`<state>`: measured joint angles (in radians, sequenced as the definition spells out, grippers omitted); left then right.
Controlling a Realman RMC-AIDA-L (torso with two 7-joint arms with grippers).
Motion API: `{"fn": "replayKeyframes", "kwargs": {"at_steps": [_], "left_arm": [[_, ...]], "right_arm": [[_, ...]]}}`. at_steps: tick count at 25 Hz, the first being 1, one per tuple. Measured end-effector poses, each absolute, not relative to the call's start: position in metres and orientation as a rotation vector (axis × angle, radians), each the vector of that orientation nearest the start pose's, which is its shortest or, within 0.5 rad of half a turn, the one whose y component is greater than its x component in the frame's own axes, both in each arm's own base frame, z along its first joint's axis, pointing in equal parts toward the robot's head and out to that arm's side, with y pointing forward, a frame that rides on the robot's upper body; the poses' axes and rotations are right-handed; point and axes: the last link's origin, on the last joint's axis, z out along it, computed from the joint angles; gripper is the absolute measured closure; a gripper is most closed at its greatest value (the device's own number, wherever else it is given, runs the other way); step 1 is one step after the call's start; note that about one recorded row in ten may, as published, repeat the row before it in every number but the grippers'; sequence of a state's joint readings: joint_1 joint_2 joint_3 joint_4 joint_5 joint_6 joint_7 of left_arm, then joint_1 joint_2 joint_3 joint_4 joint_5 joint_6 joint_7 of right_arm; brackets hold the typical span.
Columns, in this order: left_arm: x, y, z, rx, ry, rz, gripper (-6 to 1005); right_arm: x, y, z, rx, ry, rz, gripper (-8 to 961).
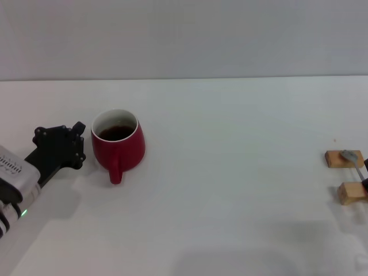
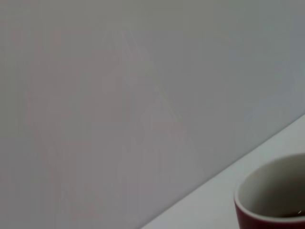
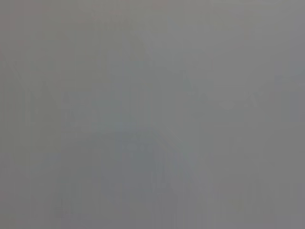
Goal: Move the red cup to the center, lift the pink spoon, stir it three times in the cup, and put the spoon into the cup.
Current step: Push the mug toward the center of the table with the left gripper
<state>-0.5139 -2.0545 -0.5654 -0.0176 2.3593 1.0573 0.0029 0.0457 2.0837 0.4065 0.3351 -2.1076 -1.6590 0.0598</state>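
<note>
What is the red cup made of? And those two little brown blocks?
The red cup looks like glazed ceramic: smooth dark-red outside, white inside, thick rounded wall and handle. The two little blocks look like bare wood: tan, matte, square-cut. The left gripper sits just beside the cup.

Count on the desk [image 1: 230, 172]: 1 red cup [image 1: 119, 144], dark liquid inside, one handle. 1 spoon [image 1: 352, 158], resting across 2 wooden blocks [image 1: 343, 158], far right. 1 gripper [image 1: 72, 146] in view, left side, just beside the cup. Nothing else countable in the wrist views beyond the same cup.
</note>
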Motion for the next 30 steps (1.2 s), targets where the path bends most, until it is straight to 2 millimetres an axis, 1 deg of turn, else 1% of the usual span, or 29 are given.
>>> {"fn": "replayKeyframes", "kwargs": {"at_steps": [5, 11, 24, 30], "left_arm": [[-0.333, 0.343, -0.038, -2.004, -0.192, -0.308, 1001], [-0.332, 0.345, -0.04, -2.023, -0.187, -0.289, 1001], [-0.329, 0.338, -0.05, -2.083, -0.148, -0.288, 1001], [-0.326, 0.326, -0.061, -2.126, -0.131, -0.325, 1001]], "right_arm": [[0.32, 0.18, -0.029, -1.522, 0.441, 0.937, 260], [0.319, 0.179, -0.029, -1.519, 0.44, 0.939, 260], [0.319, 0.179, -0.028, -1.523, 0.436, 0.94, 258], [0.32, 0.176, -0.028, -1.521, 0.439, 0.939, 259]]}}
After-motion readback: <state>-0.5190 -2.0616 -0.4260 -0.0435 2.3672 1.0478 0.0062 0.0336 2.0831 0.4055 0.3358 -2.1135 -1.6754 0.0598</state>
